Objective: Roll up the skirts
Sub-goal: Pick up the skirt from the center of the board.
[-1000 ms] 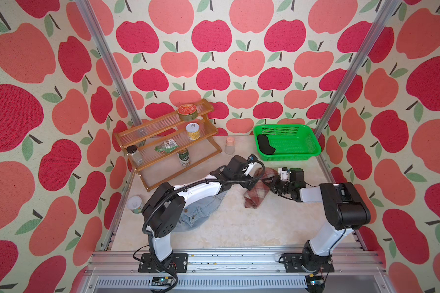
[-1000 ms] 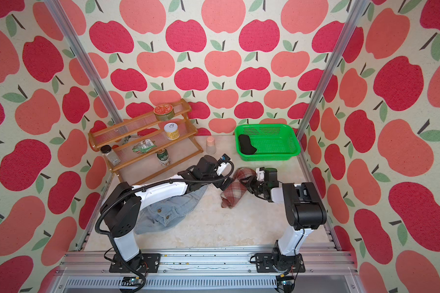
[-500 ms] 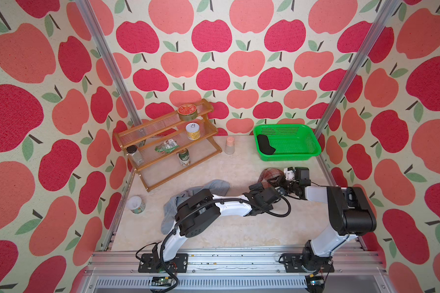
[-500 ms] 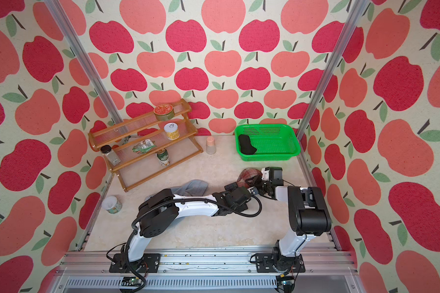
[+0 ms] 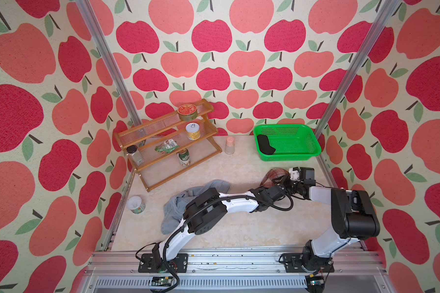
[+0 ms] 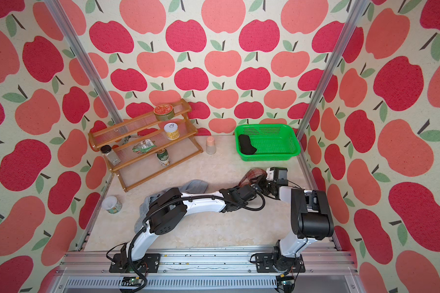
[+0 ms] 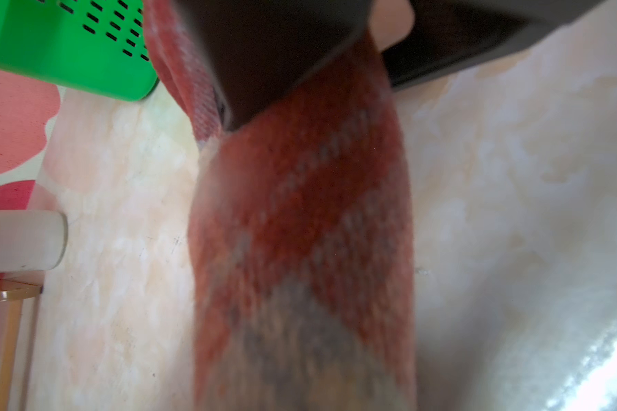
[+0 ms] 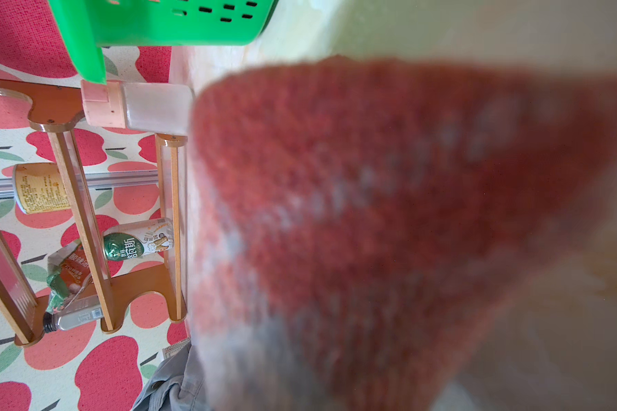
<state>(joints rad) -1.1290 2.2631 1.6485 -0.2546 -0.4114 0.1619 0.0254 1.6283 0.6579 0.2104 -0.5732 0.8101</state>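
**A:** How far along is the rolling?

**B:** The plaid skirt (image 5: 274, 175) is the one being worked on. It sits bunched on the worktop (image 5: 239, 228) near the right edge, just in front of the green mesh basket (image 5: 313, 149). The left tool (image 5: 282, 184) looks clenched on its cloth. Blurred plaid fills the right wrist view, and the right tool's (image 5: 290, 180) jaws are partly open.

**A:** And the others?

**B:** The black skirt (image 5: 264, 144) lies in the basket as a compact bundle, so I'd judge it done. The denim skirt (image 5: 174, 213) lies crumpled on the worktop under the left arm, unrolled. That leaves two.
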